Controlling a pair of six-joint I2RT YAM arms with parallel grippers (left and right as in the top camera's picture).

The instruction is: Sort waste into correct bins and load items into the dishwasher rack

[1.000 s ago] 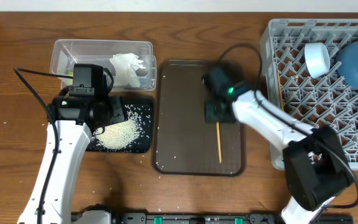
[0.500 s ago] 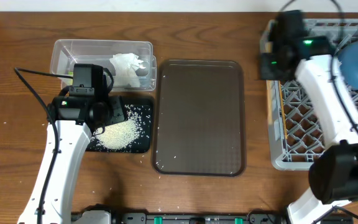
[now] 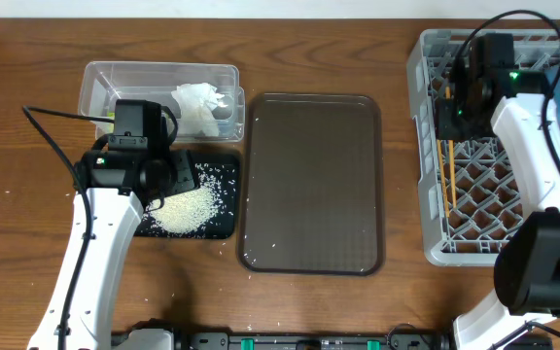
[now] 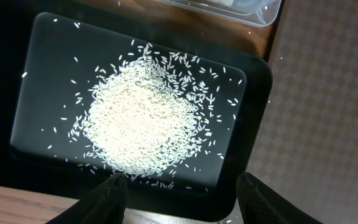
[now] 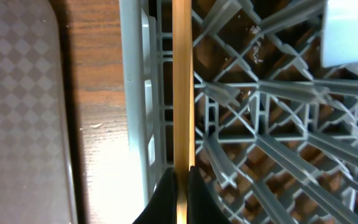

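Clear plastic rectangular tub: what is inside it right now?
A crumpled white tissue lies toward the right end of the clear plastic tub. The left arm covers its front-left corner; anything there is hidden.

Free passage is left over the brown tray (image 3: 311, 185) at centre. The left of the rack (image 3: 434, 248) is blocked by the right arm (image 3: 523, 126) and chopstick (image 3: 445, 170); the black tray (image 3: 217, 228), by the left tool (image 4: 182, 190).

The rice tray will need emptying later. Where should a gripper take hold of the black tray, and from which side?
Probably best: pinch the raised rim of the black tray at its short end beside the brown tray, coming from above with one finger inside, one outside. It is shallow and lies flat, so only the rim offers a hold, and rice is sparse there.
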